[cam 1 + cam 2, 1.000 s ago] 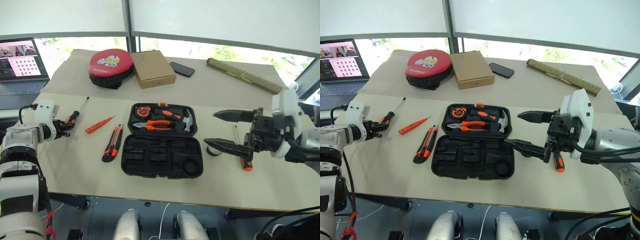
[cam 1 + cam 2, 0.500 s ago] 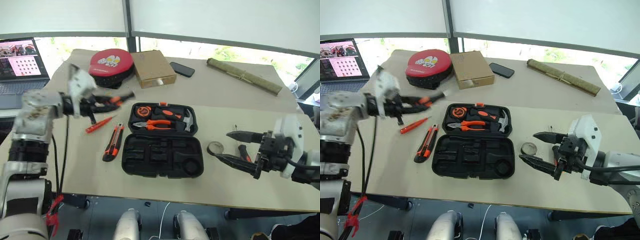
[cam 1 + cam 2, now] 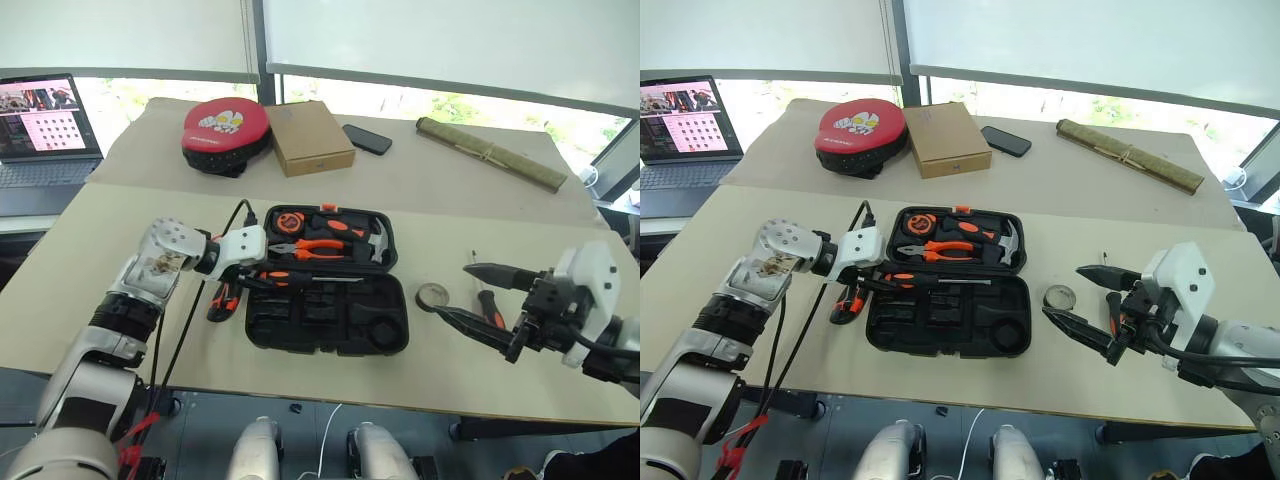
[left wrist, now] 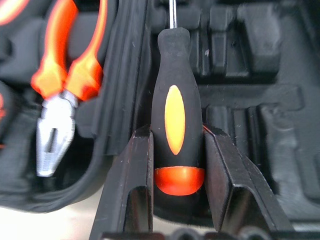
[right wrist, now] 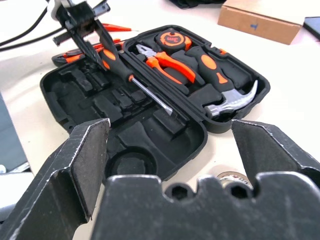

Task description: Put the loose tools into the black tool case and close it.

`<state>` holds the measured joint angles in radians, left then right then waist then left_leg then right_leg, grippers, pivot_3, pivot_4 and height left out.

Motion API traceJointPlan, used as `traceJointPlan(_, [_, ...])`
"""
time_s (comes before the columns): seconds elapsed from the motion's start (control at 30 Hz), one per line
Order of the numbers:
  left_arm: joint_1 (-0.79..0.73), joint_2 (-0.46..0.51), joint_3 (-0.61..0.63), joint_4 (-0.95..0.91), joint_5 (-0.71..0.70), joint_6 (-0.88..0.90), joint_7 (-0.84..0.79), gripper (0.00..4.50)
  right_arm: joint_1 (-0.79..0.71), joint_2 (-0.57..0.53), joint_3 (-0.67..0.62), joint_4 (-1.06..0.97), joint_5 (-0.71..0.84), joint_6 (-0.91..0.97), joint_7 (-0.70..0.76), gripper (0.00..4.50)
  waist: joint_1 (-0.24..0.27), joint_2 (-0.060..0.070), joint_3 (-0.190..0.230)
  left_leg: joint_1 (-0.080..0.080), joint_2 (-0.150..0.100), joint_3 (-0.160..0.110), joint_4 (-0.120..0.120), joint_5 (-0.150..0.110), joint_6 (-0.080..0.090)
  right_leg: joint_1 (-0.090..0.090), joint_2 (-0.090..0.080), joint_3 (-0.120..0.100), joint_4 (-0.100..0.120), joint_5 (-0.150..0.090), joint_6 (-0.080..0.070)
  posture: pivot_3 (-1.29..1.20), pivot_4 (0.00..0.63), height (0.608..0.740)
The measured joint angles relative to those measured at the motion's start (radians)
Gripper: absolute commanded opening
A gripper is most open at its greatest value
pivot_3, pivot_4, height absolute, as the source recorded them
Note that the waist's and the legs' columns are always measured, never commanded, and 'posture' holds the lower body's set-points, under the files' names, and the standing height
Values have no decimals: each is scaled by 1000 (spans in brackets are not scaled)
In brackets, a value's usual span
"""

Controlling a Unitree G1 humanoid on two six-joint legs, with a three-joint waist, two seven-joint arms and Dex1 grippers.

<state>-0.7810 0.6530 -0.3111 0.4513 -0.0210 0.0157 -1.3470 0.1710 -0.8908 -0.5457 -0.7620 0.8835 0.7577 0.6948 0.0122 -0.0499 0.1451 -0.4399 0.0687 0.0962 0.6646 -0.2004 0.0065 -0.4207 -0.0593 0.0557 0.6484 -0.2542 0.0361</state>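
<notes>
Clamped between the two black fingers of my left gripper is a long-shafted screwdriver with a black handle and orange inlays, gripped near its butt. I hold it over the near half of the open black moulded plastic tool case, its steel shaft lying along the ridge between the two halves, above the empty tool-shaped recesses. The far half of the case holds the orange-handled pliers, a hammer and a tape measure.

Just beside the case's left edge on the pale table lies the black-and-orange utility knife, partly hidden by my left wrist.

On my right, the gripper stands with its fingers spread wide and empty, hovering over the table well to the right of the case. Beneath it lie a second screwdriver with a black-and-orange handle and a small round roll of tape.
</notes>
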Motion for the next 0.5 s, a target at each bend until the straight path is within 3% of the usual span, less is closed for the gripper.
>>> traceJointPlan(0.4, [-35,-59,0,143,44,-161,11,876,4,14,-6,-12,5,0,-35,4500,0,0,0,0,0,-2,4,0,0,2,0,0,1,1,1,0,150,740])
traceJointPlan(0.47, [-45,-63,0,161,49,-174,3,1890,-2,14,-6,-12,5,0,-45,4500,0,0,0,0,0,-2,4,0,0,2,0,0,1,1,1,0,150,740])
traceJointPlan(0.5, [-49,-65,0,169,50,-182,-1,2173,-2,14,-6,-13,5,0,-47,4500,0,0,0,0,0,-2,4,0,0,2,0,0,1,1,1,0,150,740])
